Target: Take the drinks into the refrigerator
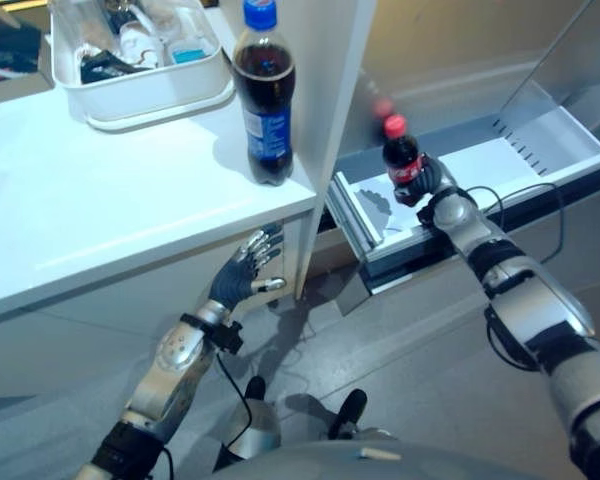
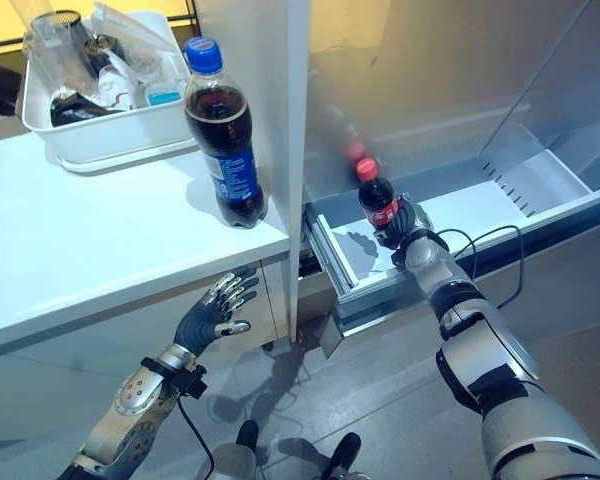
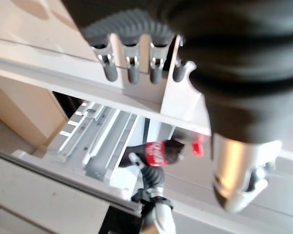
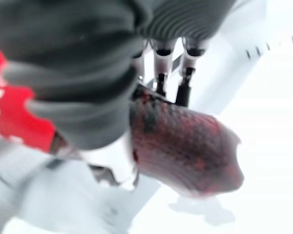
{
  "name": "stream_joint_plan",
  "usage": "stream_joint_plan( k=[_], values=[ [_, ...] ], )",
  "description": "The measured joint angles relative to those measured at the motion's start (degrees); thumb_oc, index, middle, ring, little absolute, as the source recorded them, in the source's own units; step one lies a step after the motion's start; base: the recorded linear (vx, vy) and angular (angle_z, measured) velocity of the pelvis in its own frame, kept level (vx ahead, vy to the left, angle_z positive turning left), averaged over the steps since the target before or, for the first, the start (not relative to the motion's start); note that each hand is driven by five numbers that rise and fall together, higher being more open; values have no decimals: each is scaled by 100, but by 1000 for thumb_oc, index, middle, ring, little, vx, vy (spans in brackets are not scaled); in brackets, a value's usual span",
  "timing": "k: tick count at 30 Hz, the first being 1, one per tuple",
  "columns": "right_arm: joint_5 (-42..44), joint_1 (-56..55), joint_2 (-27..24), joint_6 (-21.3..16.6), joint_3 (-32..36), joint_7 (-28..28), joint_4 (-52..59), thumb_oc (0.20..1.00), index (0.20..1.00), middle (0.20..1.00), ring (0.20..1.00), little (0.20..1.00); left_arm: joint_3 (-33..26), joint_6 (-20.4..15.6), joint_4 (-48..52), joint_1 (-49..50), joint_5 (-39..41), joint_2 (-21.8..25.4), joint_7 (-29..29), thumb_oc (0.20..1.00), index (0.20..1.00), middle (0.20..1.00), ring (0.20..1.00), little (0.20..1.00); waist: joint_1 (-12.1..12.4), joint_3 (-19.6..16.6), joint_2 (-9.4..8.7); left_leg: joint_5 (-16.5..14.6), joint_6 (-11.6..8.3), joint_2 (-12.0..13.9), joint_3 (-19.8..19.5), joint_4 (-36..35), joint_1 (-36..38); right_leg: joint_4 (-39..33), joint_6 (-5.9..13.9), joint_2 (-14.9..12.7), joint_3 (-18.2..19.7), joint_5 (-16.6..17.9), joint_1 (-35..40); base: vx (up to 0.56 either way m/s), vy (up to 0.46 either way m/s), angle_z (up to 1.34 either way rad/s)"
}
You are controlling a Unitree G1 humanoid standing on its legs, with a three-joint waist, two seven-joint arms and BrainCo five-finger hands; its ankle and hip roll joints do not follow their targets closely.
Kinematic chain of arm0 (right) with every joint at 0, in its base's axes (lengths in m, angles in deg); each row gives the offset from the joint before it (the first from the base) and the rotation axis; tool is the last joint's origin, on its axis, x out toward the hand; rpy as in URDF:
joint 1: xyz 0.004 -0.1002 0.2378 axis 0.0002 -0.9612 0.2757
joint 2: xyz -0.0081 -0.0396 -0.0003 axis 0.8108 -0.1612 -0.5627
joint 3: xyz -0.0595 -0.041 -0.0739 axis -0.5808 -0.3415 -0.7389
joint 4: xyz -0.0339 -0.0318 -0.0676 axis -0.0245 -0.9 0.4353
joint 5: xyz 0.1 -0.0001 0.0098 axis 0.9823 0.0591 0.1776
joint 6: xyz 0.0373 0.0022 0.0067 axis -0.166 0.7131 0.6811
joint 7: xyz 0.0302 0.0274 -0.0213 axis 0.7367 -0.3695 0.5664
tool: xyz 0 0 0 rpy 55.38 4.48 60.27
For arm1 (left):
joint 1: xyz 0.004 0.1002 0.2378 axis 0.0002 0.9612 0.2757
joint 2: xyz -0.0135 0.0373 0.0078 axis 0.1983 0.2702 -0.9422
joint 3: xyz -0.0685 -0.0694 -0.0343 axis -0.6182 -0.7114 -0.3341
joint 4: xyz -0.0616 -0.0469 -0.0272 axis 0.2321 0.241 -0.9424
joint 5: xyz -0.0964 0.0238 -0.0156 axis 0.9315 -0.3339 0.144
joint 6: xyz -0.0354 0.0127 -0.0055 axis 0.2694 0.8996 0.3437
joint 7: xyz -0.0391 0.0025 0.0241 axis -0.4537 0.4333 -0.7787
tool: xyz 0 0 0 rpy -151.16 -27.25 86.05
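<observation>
While the right robot hand [image 2: 408, 228] curls round a small red-capped dark cola bottle [image 2: 377, 202] over the open white refrigerator drawer [image 2: 450, 215], the larger blue-capped bottle [image 2: 225, 135], likely heavier and slippery, waits on the white desk [image 2: 80, 240], best gripped mid-body.

A kitchen-like corner, perhaps a mock-up for trials, is suggested by what is seen. A white counter [image 1: 90, 200] is set against a tall white panel [image 2: 255, 110], and just beside that panel an open refrigerator [image 2: 430, 90] is seen, with pale inner walls and a white pull-out drawer [image 2: 450, 215] with a slotted side. On the counter a large cola bottle [image 1: 264, 95] is stood upright, and a white tub [image 1: 140, 90] of mixed packets and clear wrappers (contents not to be told apart) is placed behind it. The floor [image 1: 430, 350] is plain grey and smooth.
</observation>
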Motion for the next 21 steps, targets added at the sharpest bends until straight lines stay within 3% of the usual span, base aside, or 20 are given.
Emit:
stream_joint_plan(
  k=[5,7,8,13,21],
  values=[
    [-1461,-346,-273,187,-297,-60,-425,200,200,200,200,200,2,-29,7,-195,-8,-33,4,1000,1000,1000,1000,1000,304,25,-17,90,-18,-28,-471,100,-395,0,6,-55,-487,-73,-89,-19,-8,53],
    [-1954,-526,-239,557,-324,398,-678,200,200,200,200,200,-1,-35,22,-176,-13,-16,4,1000,1000,1000,1000,1000,463,68,27,107,-9,-66,-627,96,-511,2,35,-72,-622,-93,-87,-16,-10,38],
    [-2063,-703,-242,673,-307,274,-661,200,200,200,200,200,-26,-40,19,-170,-16,-56,2,1000,1000,1000,1000,1000,493,46,-25,114,-3,-91,-708,91,-475,0,67,-99,-744,-124,-27,-3,7,40],
    [-2068,-1002,-164,945,-83,108,-386,200,200,200,200,200,-135,-44,17,-172,-34,-61,1,1000,1000,1000,1000,1000,403,57,-38,113,-1,-149,-808,87,-521,-1,109,-165,-847,-165,28,-8,-16,13],
    [-2067,-1167,-148,1022,-82,112,-124,200,200,200,200,200,-250,-48,21,-145,-76,-122,46,1000,1000,1000,1000,1000,327,52,-44,96,-27,-86,-888,105,-578,1,85,-118,-864,-217,-9,-25,-17,1]
  ],
)
